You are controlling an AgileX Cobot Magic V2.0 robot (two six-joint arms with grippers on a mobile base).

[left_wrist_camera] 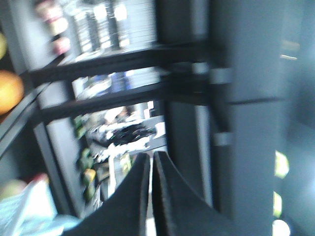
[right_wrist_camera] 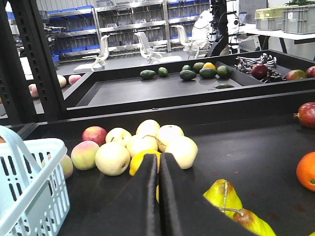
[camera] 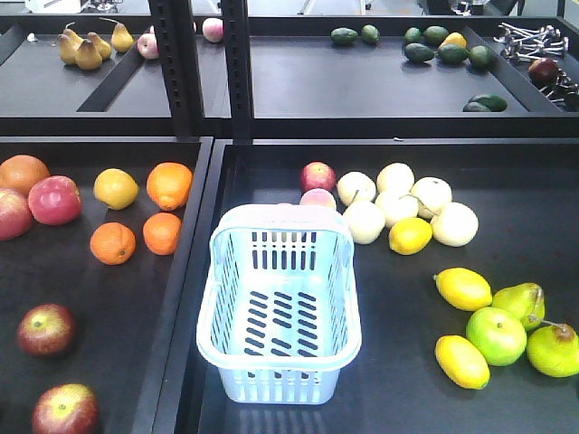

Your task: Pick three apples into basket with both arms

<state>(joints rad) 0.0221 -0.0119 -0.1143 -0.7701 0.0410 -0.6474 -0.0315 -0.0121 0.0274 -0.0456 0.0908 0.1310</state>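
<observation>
Right gripper [right_wrist_camera: 158, 196] has its jaws pressed together, empty; the basket [right_wrist_camera: 37, 147] stands just to its left. Left gripper [left_wrist_camera: 151, 196], likewise closed on nothing, has the blurred basket low on its left. One apple [camera: 47, 329] and a second apple [camera: 65, 410] lie left of the basket

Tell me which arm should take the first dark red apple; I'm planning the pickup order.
Probably the left. Two dark apples lie in the left tray, left of the empty basket. The right gripper, shut, faces the pale fruit on the basket's far side.
</observation>
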